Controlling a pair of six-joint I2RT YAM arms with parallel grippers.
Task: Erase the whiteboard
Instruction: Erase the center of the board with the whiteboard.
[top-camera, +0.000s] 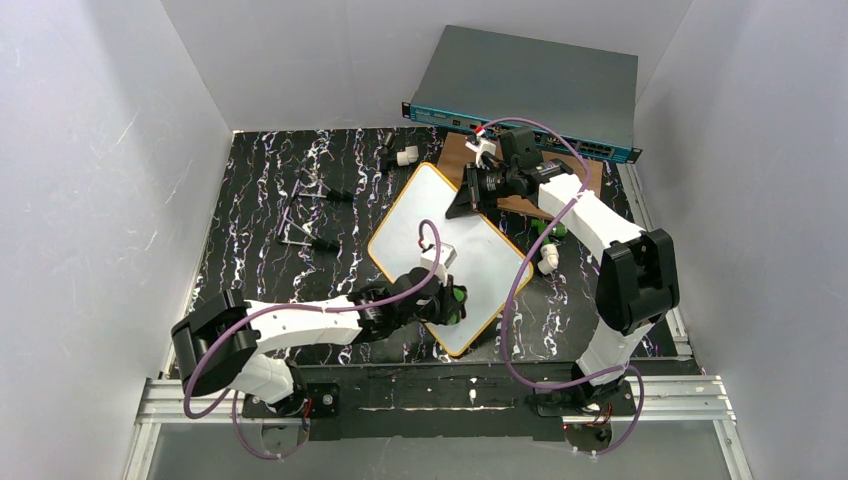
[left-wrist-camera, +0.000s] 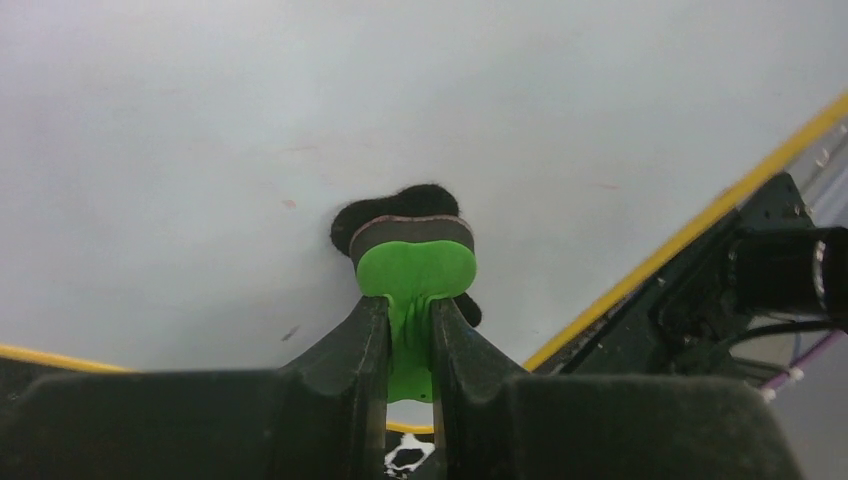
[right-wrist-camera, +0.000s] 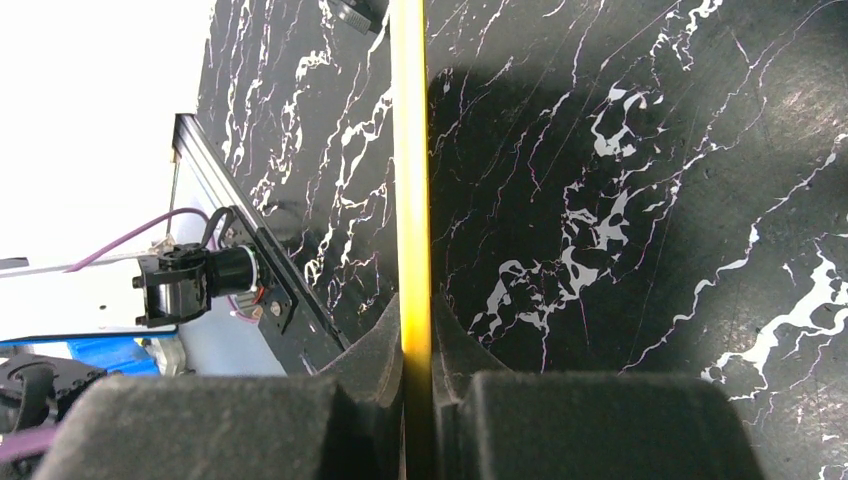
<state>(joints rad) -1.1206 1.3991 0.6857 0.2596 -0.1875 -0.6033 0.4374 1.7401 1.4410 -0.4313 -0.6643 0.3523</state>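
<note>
White-walled box with a black marbled table (top-camera: 260, 200), and the whiteboard (top-camera: 430, 215) is held up at a tilt over the middle of it, turned like a diamond; its long axis runs far-left to near-right. From above, the left gripper (top-camera: 450, 300) sits over the board's near corner, closed on a green eraser (top-camera: 456, 297); nearly all the board lies away from it, towards the far corner, so I'd guess the next stroke pushes outward along that long axis. The right gripper (top-camera: 465, 200) is at the board's far-right edge, pinching it; a grey network switch (top-camera: 530, 90) sits beyond the board's far corner.

Left wrist view: the fingers are narrow, squeezing the eraser's (left-wrist-camera: 415, 265) green handle, its black felt pressed flat on the whiteboard (left-wrist-camera: 400, 100); the yellow rim (left-wrist-camera: 680, 235) cuts across to the right of the eraser; the white looks almost clean, just a couple of faint reddish specks (left-wrist-camera: 288, 203) left of the felt.

Right wrist view: the board shows edge-on as a yellow rim (right-wrist-camera: 410, 150) running straight between the nearly closed fingers of the right gripper (right-wrist-camera: 418, 320); marbled table (right-wrist-camera: 650, 200) on both sides. The left arm is clearly the one doing the wiping; the right looks like it's only anchoring.
</note>
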